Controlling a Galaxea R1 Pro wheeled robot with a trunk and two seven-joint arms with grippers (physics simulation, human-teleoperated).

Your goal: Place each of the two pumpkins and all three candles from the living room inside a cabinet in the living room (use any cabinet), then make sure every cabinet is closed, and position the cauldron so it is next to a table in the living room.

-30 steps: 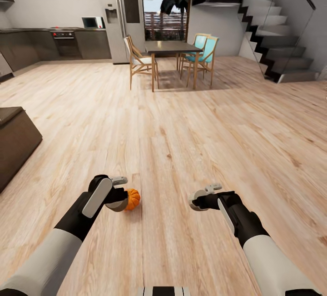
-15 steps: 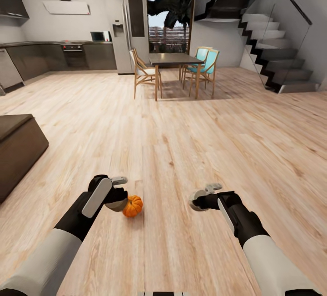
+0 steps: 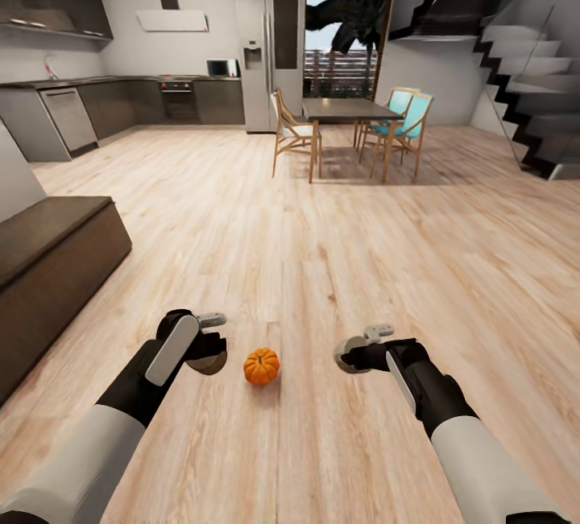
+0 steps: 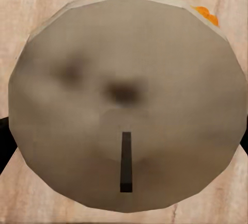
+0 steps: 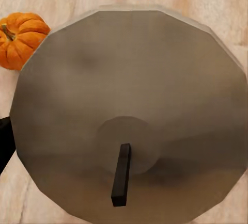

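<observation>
We observe 1 pumpkin on the wood floor, small, orange and ribbed, sitting upright with its short brownish stem up; we confirm it in the right wrist view, and an orange sliver shows in the left wrist view. The cabinet, a long low dark-brown console, stands well left of the pumpkin, its visible faces closed.
</observation>
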